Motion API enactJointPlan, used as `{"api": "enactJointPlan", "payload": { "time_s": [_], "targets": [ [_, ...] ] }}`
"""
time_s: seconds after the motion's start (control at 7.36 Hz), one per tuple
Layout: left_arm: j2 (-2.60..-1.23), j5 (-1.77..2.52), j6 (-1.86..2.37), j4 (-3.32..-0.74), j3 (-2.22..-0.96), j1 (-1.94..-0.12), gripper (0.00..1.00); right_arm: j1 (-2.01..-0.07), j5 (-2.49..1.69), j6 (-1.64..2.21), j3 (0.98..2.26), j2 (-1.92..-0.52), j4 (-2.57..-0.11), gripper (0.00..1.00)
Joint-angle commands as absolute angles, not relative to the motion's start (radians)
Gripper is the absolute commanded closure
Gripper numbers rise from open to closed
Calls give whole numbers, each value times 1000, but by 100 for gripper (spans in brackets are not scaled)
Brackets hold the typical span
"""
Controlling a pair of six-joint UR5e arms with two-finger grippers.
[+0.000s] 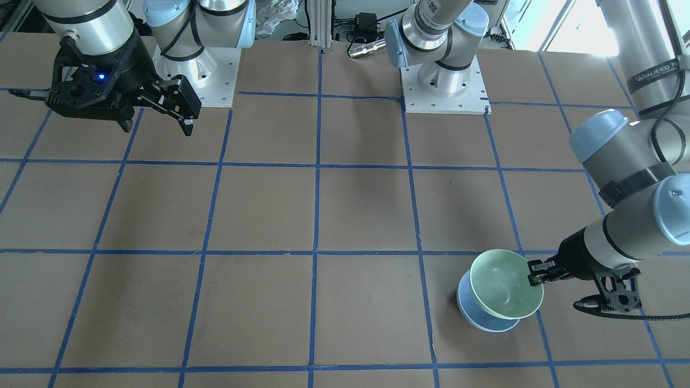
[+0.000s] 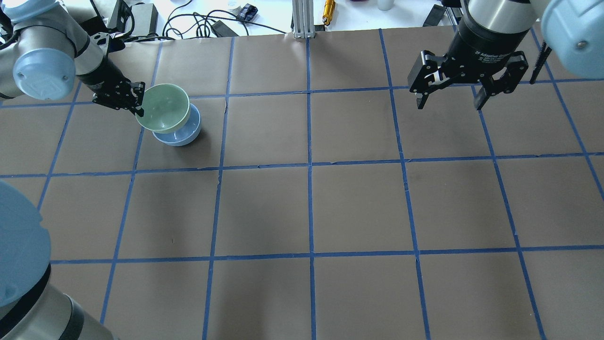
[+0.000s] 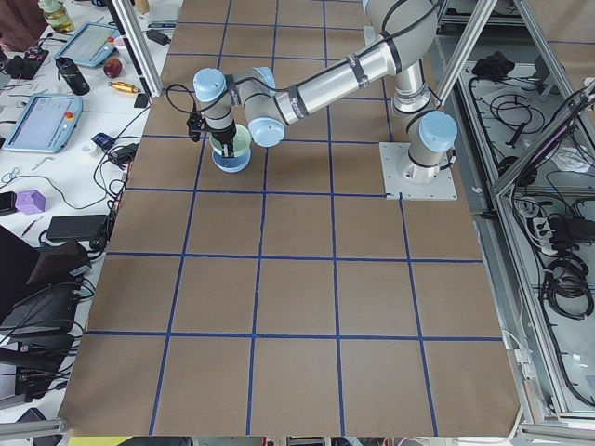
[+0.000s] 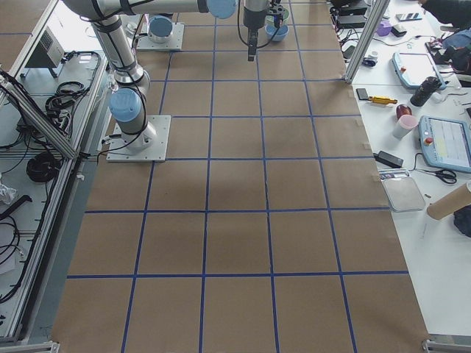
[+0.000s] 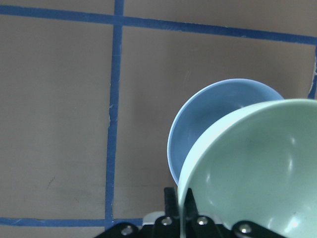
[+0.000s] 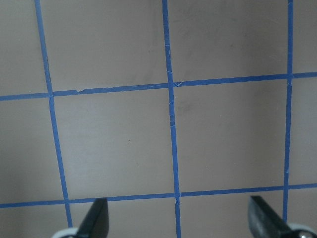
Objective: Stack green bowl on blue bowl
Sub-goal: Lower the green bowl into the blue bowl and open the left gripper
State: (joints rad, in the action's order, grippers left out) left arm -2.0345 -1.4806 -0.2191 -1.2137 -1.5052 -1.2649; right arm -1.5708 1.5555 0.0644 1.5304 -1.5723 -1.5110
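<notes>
The pale green bowl (image 2: 163,107) is held tilted by its rim in my left gripper (image 2: 138,105), which is shut on it. It hangs just above and partly over the light blue bowl (image 2: 181,136), which stands on the table. Both show in the front view, green bowl (image 1: 504,283) over blue bowl (image 1: 477,315), with the left gripper (image 1: 536,272) at the green rim. In the left wrist view the green bowl (image 5: 257,168) covers part of the blue bowl (image 5: 208,116). My right gripper (image 2: 449,97) is open and empty, high at the far right.
The table is brown paper with a grid of blue tape lines (image 2: 309,165). Cables and small items lie beyond the far edge (image 2: 203,21). The right wrist view shows only bare table (image 6: 119,144) below the open fingers.
</notes>
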Motion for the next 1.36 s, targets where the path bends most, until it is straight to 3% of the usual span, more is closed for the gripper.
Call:
{"api": "enactJointPlan", "payload": {
  "time_s": [0.0, 0.54, 0.68, 0.81, 0.95, 1.22],
  "targets": [
    [-2069, -1491, -238, -1169, -1506, -1269, 100, -1571, 1555, 64, 1529, -1572, -1511, 0],
    [-2092, -1482, -241, -1150, -1517, -1269, 100, -1571, 1555, 64, 1529, -1572, -1511, 0],
    [-2094, -1482, -239, -1150, -1522, -1269, 87, -1571, 1555, 64, 1529, -1572, -1511, 0],
    [-2094, -1479, -239, -1149, -1522, -1269, 28, -1571, 1555, 64, 1529, -1572, -1511, 0],
    [-2092, -1480, -242, -1149, -1514, -1269, 6, -1571, 1555, 64, 1529, -1572, -1511, 0],
    [-2027, -1479, -236, -1181, -1511, -1296, 1, -1571, 1555, 64, 1529, -1572, -1511, 0]
  ]
}}
